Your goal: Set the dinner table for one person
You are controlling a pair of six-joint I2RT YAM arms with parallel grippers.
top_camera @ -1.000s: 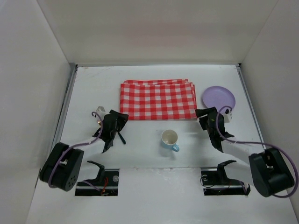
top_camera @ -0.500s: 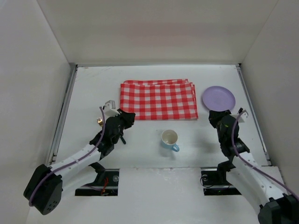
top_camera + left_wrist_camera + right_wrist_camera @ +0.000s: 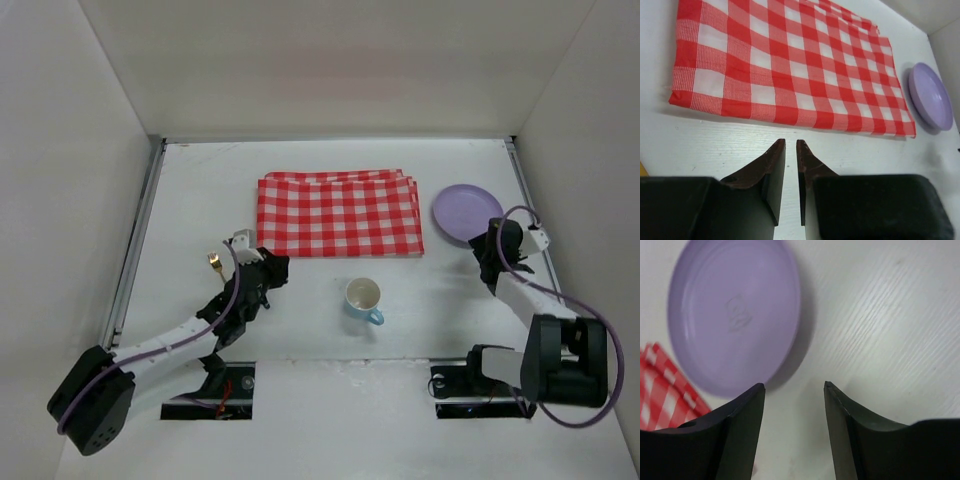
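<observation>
The dinner table [image 3: 200,190] is a plain white top with a red-and-white checkered cloth [image 3: 340,213] folded flat at its middle back. A purple plate [image 3: 467,212] lies just right of the cloth, and a pale blue cup [image 3: 363,298] stands in front of it. My left gripper [image 3: 274,266] hovers low over bare table before the cloth's near left edge [image 3: 790,80]. Its jaws are barely open [image 3: 790,142], with nothing between them. My right gripper [image 3: 489,246] sits at the plate's near right rim [image 3: 735,315], open and empty [image 3: 794,385].
A small gold utensil end [image 3: 214,262] lies left of my left gripper. Grey rails [image 3: 135,240] and white walls edge the table. Two black mounts [image 3: 215,375] sit at the near edge.
My left gripper closed from wide to a narrow slit and edged toward the cloth. My right arm swung right and back to the plate's rim, its jaws narrowing.
</observation>
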